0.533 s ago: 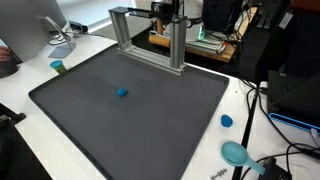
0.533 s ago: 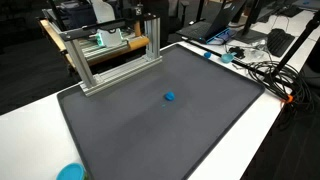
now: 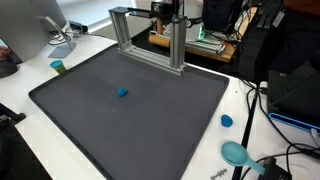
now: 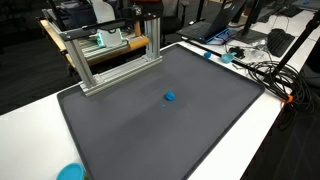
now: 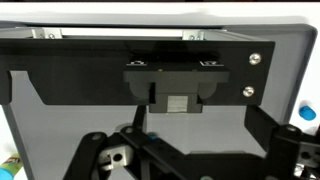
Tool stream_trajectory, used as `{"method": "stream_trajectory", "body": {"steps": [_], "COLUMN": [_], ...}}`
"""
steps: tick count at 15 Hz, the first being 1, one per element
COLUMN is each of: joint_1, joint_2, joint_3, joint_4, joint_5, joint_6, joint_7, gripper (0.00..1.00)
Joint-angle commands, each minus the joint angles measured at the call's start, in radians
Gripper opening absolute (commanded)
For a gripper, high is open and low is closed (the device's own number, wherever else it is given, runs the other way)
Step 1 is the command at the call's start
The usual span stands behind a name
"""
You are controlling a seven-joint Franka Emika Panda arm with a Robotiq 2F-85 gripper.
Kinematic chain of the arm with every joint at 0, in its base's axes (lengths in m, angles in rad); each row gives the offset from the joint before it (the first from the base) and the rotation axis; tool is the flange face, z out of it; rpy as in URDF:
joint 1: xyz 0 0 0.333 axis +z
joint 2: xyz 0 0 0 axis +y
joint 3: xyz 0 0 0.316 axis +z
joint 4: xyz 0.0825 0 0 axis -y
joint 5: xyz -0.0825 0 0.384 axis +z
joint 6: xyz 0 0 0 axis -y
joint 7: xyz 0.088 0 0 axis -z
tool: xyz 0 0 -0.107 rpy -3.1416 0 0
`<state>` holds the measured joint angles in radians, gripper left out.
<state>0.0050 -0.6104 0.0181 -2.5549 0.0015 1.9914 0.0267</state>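
A small blue object (image 3: 122, 93) (image 4: 170, 97) lies alone near the middle of a dark grey mat (image 3: 150, 120) (image 4: 150, 130). My gripper (image 3: 165, 8) (image 4: 148, 5) hangs high over the back of the mat, above an aluminium frame (image 3: 150, 40) (image 4: 110, 55), far from the blue object. In the wrist view the gripper (image 5: 195, 150) stands open with nothing between its fingers. There the blue object (image 5: 150, 136) peeks out behind the gripper's linkage, far below.
The mat sits on a white table (image 3: 30, 80). A green cup (image 3: 58, 67), a blue cap (image 3: 226, 121) and a teal scoop (image 3: 235, 153) lie beside the mat. Cables (image 4: 265, 70) run along one table edge. A monitor stand (image 3: 60, 40) is at a corner.
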Motion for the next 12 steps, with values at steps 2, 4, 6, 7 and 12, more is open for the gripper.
{"method": "stream_trajectory", "body": {"steps": [2, 4, 6, 7, 12], "joint_1": [-0.016, -0.038, -0.057, -0.061, -0.033], "joint_2": [0.035, 0.084, 0.142, 0.16, 0.094], "joint_3": [0.008, 0.003, -0.011, -0.018, 0.006], "joint_4": [0.036, 0.103, 0.177, 0.199, 0.104], "joint_5": [-0.023, -0.062, -0.068, -0.058, -0.014], "joint_6": [0.049, 0.092, 0.057, 0.025, 0.017], "joint_7": [0.022, 0.021, 0.025, 0.025, 0.075], "gripper": [1.0, 1.0, 1.0, 1.0, 1.0]}}
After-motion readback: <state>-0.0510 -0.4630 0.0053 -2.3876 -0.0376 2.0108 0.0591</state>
